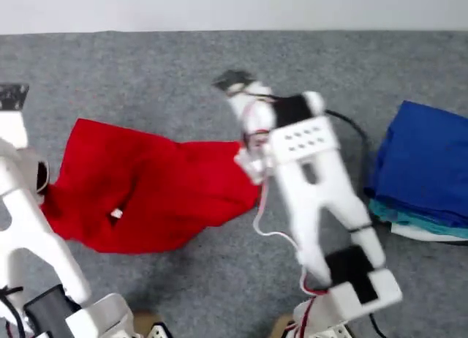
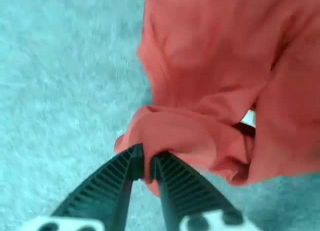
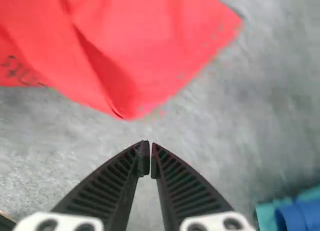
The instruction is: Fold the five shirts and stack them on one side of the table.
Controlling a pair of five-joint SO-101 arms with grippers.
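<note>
Grey table (image 1: 146,60), high view: red shirt (image 1: 146,188) lies rumpled centre-left, not yet folded. A stack (image 1: 420,170) of folded shirts sits at the table's right edge, blue on top, teal under, sth white at the btm. The right arm (image 1: 307,170) stands btwn the two.

Left wrist view: left gripper (image 2: 147,168) pinches a bunched fold of the red shirt.

Right wrist view: right gripper (image 3: 146,158) is pressed together on nothing, over bare table near the shirt's corner.

Progress: most shirts look done, exact count can't be told. The red one is left to fold and stack.
</note>
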